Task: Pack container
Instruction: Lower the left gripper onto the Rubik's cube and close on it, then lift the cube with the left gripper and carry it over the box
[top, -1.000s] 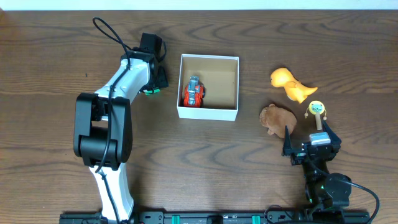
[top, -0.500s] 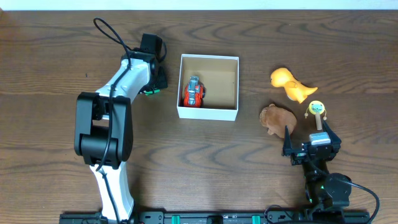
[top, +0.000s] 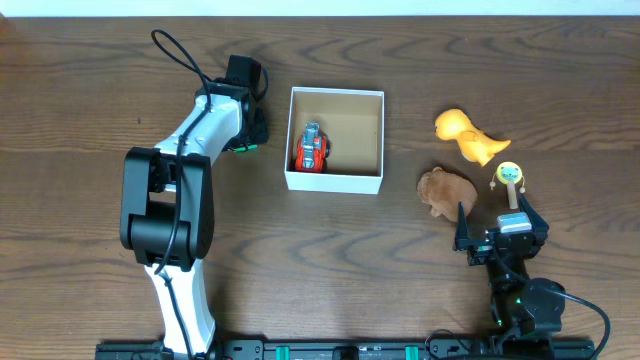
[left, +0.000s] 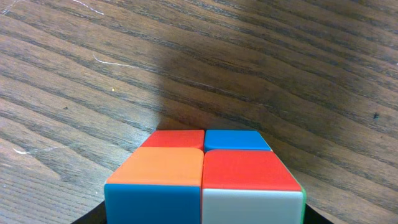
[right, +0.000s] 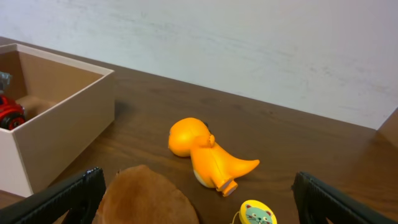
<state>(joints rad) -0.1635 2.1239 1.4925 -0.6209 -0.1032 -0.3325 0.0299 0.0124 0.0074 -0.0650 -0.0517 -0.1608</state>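
Right gripper (top: 497, 228): sits at the near edge of the table (top: 380, 280), on the right. Its fingers (right: 68, 196) stand at the two bottom corners of the right wrist view. The jaws are spread wide and hold nothing.

Brown plush toy (top: 447, 189): lies on the table just beyond the right gripper, low between the spread fingers in the wrist view. Contact with either finger cannot be confirmed.

Small round yellow toy (top: 510, 175): rests to the right of the brown plush toy, near it but apart. A face is printed on it.

Orange dinosaur (top: 468, 135): lies on the table farther back, beyond both smaller toys and touching neither.

Container (top: 333, 182): a square white box with a tan inside, open at the top. It sits near the middle of the table, left of the three toys and well apart from them. A red toy car (top: 311, 148) lies inside, towards the left wall.

Left gripper (top: 247, 130): the left arm reaches to the far half of the table, with its gripper just beside the container's left wall, outside it. A colour cube (left: 202, 180) with red, orange, blue and white squares fills the lower part of the left wrist view, resting on the wood. The fingers are not visible there, but the jaws are half open and closing; grip on the cube cannot be determined.
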